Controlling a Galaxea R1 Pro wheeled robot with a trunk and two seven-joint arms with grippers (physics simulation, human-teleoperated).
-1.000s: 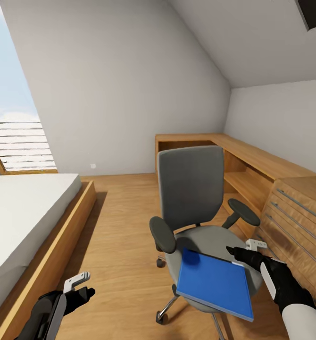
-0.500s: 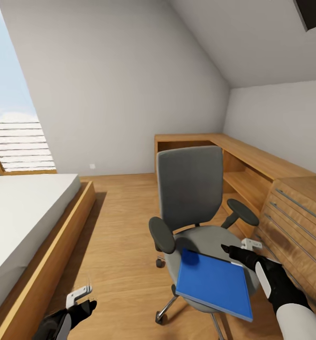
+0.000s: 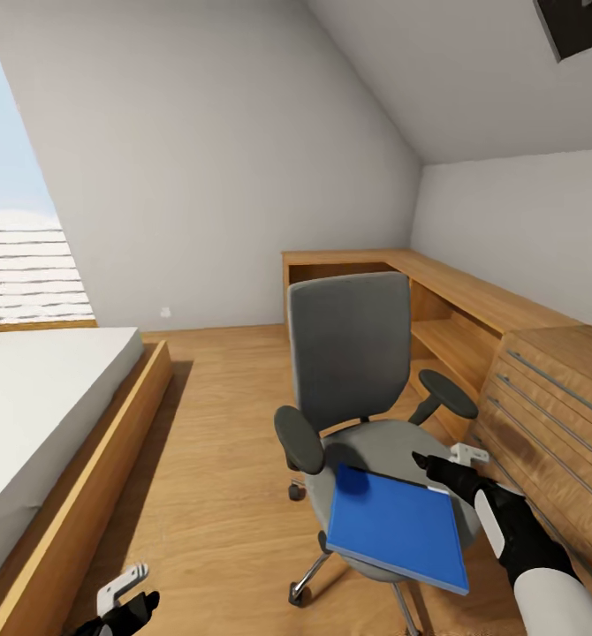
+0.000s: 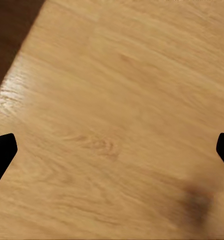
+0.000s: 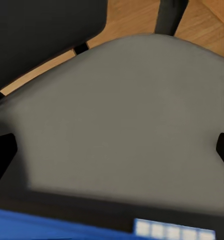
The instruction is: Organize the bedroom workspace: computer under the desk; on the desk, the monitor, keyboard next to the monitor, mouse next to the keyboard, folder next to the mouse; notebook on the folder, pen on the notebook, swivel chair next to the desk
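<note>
One swivel chair (image 3: 358,371), one folder (image 3: 398,528) (blue).

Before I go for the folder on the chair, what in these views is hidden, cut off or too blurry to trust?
- Folder: its underside and how it sits on the swivel chair seat are hidden by the folder itself; the right wrist view blurs its edge.
- Right hand: head view, finger gap too small to judge.
- Left hand: cut off by the head view's bottom edge.
- Chair base: mostly hidden under seat and folder.
</note>
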